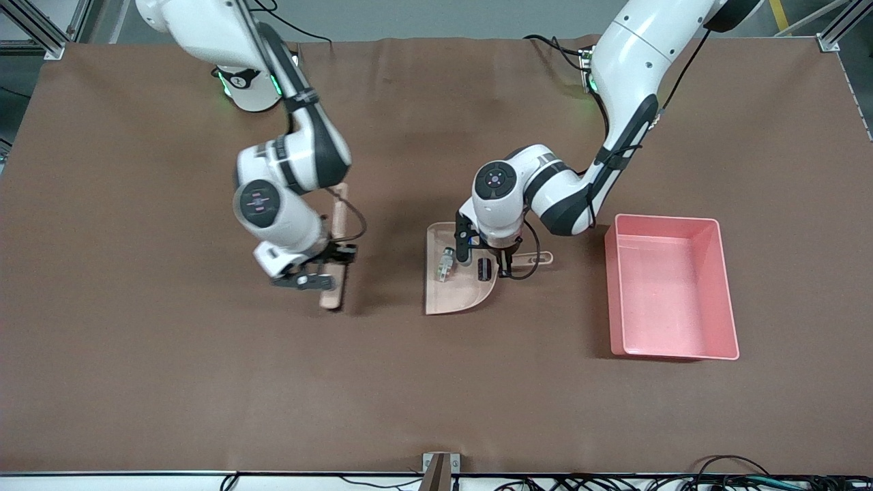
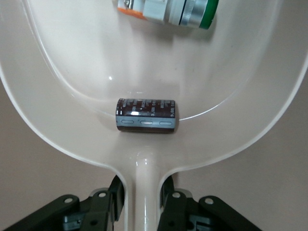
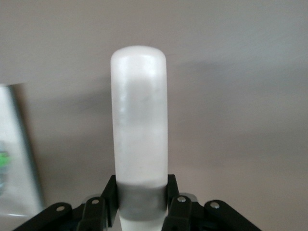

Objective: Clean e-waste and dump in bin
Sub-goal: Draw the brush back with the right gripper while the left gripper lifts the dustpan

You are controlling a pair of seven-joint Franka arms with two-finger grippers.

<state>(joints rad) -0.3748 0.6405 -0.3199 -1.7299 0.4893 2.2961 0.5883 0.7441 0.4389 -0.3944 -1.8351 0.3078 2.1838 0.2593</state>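
The left gripper (image 1: 506, 262) is seen clamped on the handle of the beige dustpan (image 1: 455, 296), at the pan's 3 o'clock edge in the front view. Only the left wrist view resolves the e-waste inside the pan: a dark cylinder (image 2: 146, 115) beside the handle root, and a silver and white part with a green band (image 2: 166, 10) toward the pan's mouth. The right gripper (image 3: 143, 196) is pinched around a pale brush handle (image 3: 139, 115). The pink bin (image 1: 672, 286) is found at 3 o'clock from the dustpan, apart from it.
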